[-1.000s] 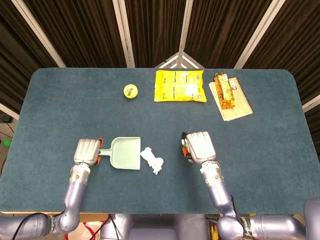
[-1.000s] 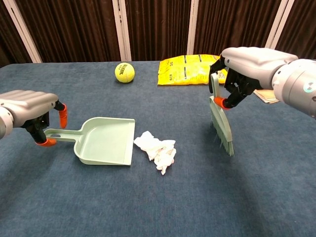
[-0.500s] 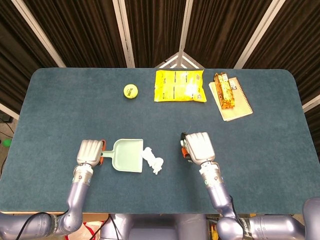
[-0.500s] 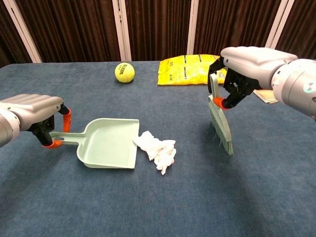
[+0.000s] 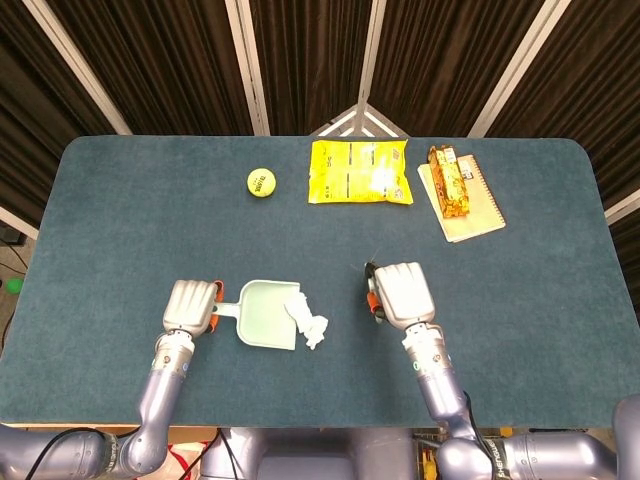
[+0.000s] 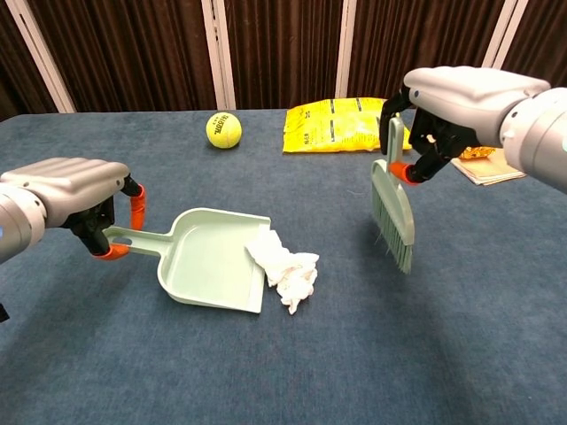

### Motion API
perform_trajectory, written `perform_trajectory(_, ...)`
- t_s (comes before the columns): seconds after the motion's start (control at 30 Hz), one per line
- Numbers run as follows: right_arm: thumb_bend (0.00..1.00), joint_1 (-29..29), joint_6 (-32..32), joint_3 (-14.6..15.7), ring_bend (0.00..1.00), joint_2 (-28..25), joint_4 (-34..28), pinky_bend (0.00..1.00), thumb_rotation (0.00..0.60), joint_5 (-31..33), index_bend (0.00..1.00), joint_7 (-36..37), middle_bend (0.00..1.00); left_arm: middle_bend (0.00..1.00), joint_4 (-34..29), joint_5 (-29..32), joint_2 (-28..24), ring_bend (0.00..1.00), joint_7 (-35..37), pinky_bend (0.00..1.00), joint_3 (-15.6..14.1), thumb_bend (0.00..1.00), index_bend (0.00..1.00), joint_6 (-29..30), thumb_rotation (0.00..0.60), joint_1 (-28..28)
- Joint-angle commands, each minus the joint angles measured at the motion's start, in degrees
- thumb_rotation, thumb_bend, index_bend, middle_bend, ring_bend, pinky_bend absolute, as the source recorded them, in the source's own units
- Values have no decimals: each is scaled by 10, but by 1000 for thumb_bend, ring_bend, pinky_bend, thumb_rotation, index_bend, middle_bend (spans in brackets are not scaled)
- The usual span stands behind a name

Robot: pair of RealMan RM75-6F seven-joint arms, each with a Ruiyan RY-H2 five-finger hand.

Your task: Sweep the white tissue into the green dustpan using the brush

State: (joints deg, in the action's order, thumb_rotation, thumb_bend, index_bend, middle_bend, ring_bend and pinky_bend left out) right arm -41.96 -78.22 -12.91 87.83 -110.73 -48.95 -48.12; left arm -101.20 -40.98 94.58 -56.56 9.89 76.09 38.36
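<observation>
The green dustpan (image 6: 213, 264) (image 5: 268, 314) lies on the blue table, its open edge facing right. My left hand (image 6: 75, 193) (image 5: 190, 307) grips its handle. The white tissue (image 6: 285, 266) (image 5: 308, 320) is crumpled at the pan's mouth, one end lying over the pan's lip. To the right, my right hand (image 6: 461, 102) (image 5: 400, 293) holds the brush (image 6: 392, 211) by its handle, bristles down and lifted off the cloth, well apart from the tissue. In the head view the hand hides most of the brush.
A yellow tennis ball (image 6: 223, 129) (image 5: 261, 182) sits at the back left. A yellow snack bag (image 5: 359, 171) lies at the back centre. Beside it a notebook (image 5: 470, 215) carries an orange packet (image 5: 449, 180).
My left hand has pushed the dustpan to the right until its lip slid under the tissue's edge. My right hand has raised the brush slightly.
</observation>
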Motion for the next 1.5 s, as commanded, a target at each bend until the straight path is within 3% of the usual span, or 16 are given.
perform_trajectory(0.03, 453, 3, -4, 3, 935, -7, -6, 871, 600, -3, 740, -3, 911, 1000, -3, 10, 7, 1000, -3, 1000, 2, 584, 677, 6, 600, 4)
perform_trajectory(0.5, 452, 24, -34, 22, 935, -59, -43, 871, 600, -7, 740, -31, 911, 1000, -7, 19, 13, 1000, -5, 1000, -2, 584, 676, 17, 600, 11)
perform_trajectory(0.7, 453, 30, -43, 35, 935, -57, -65, 871, 600, -3, 741, -45, 911, 1000, -9, 19, 8, 1000, 2, 1000, -3, 584, 677, 18, 600, 10)
perform_trajectory(1.17, 453, 26, -64, 61, 936, 14, -81, 870, 600, -5, 744, -93, 911, 1000, -12, 17, -2, 1000, 19, 1000, -7, 584, 676, 13, 600, 11)
perform_trajectory(1.5, 455, 8, -66, 44, 936, 85, -86, 870, 600, 14, 751, -116, 911, 1000, -11, 22, 4, 1000, 27, 1000, -4, 584, 676, 9, 600, 16)
